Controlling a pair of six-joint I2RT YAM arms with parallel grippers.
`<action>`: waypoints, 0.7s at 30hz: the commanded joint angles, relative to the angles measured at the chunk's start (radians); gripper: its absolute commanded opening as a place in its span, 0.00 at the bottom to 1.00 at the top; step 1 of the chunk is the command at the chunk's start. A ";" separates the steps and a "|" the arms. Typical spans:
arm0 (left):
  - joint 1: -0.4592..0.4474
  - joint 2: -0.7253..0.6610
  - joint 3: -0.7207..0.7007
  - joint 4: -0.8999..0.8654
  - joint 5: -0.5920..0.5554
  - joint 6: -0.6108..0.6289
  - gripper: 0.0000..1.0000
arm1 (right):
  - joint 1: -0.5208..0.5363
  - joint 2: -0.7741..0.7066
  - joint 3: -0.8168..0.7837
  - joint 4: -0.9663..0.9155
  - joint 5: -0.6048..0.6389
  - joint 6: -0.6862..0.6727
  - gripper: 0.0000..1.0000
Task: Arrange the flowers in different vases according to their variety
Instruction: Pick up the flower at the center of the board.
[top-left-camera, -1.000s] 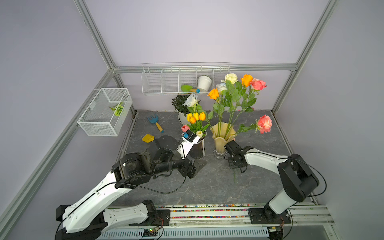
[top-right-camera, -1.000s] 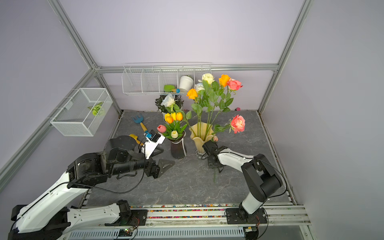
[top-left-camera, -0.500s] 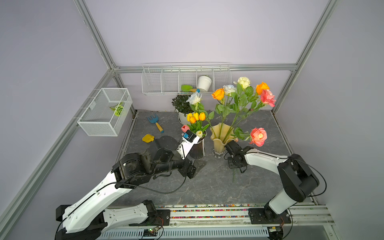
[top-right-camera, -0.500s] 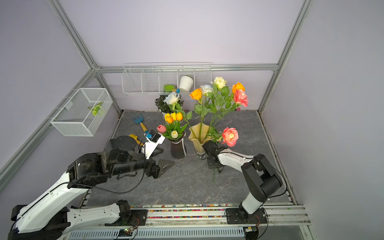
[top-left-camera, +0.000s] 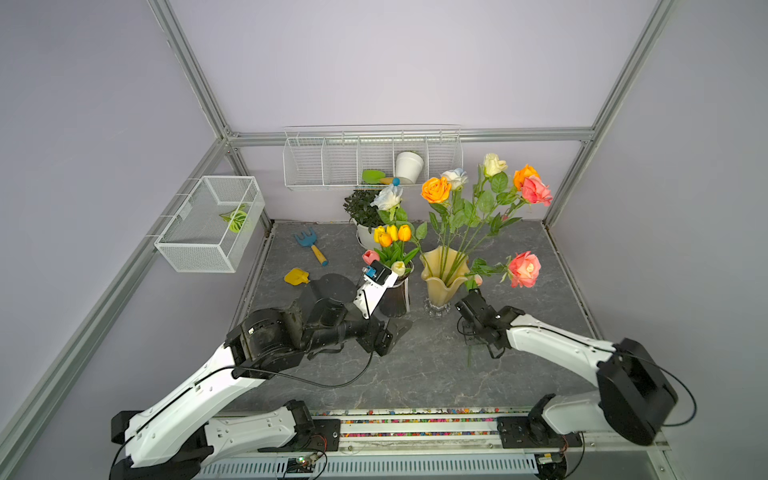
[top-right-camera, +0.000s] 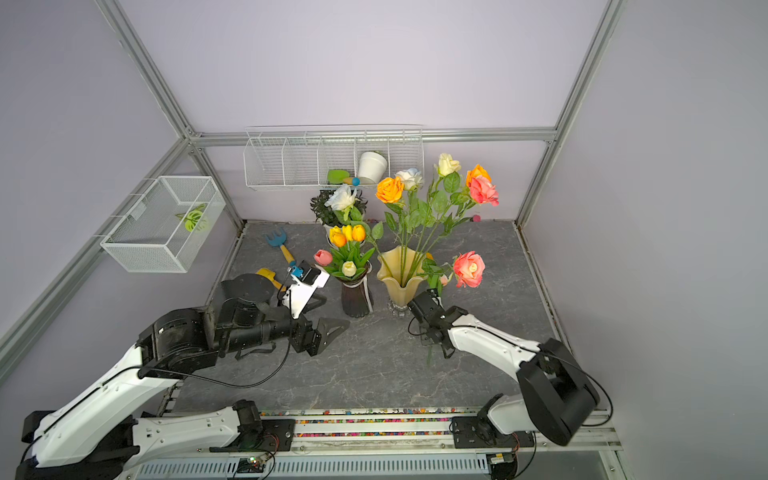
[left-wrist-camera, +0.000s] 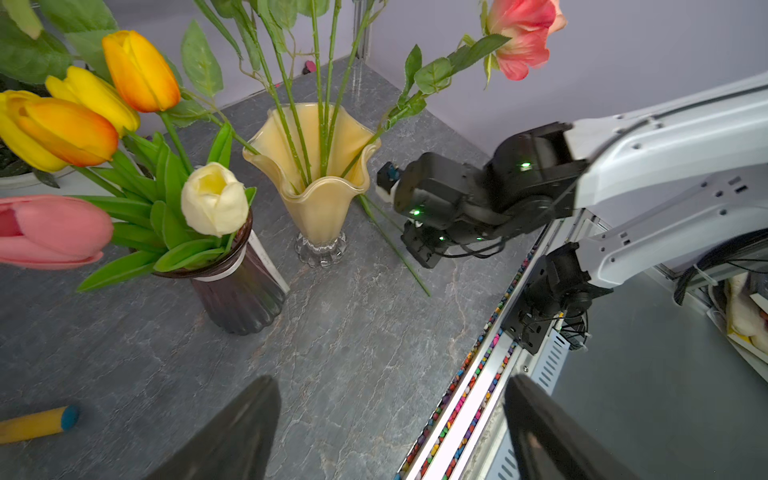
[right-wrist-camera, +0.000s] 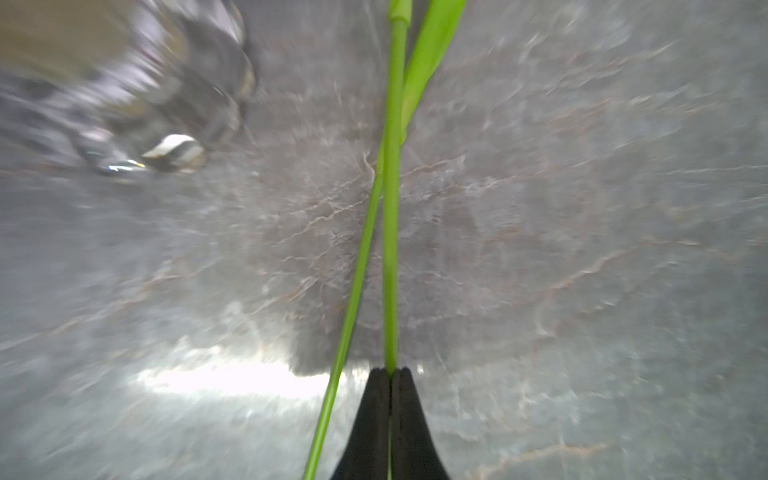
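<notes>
Right wrist view: the right gripper (right-wrist-camera: 390, 372) pinches a green stem (right-wrist-camera: 390, 228) in closed jaws, a thinner stem (right-wrist-camera: 353, 282) crossing beside it. Just beside stands the yellow vase (top-left-camera: 442, 282) of roses (top-left-camera: 435, 190); tulips (top-right-camera: 338, 237) fill the purple vase (top-right-camera: 356, 297), with the left gripper (left-wrist-camera: 390, 380) gaping empty nearby.

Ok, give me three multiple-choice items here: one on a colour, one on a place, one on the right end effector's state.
1. The rose leaning lowest from the pale yellow vase is: A white, B orange, C pink.
2. The yellow tulips stand in: A the dark purple vase, B the pale yellow vase, C neither.
3. The right end effector is: A open, B shut on a green stem, C shut, empty.
Answers: 1 C, its petals are pink; 2 A, their stems enter its dark rim; 3 B, the right wrist view shows jaws pinching it.
</notes>
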 joint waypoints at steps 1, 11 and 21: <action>-0.004 -0.042 -0.021 0.057 -0.062 0.013 0.89 | 0.012 -0.126 -0.037 -0.033 0.129 0.052 0.00; -0.004 -0.115 -0.060 0.130 -0.125 0.021 0.89 | 0.010 -0.430 -0.068 -0.276 0.427 0.249 0.00; -0.004 -0.151 -0.095 0.181 -0.176 0.029 0.89 | 0.011 -0.774 -0.013 -0.242 0.589 0.009 0.00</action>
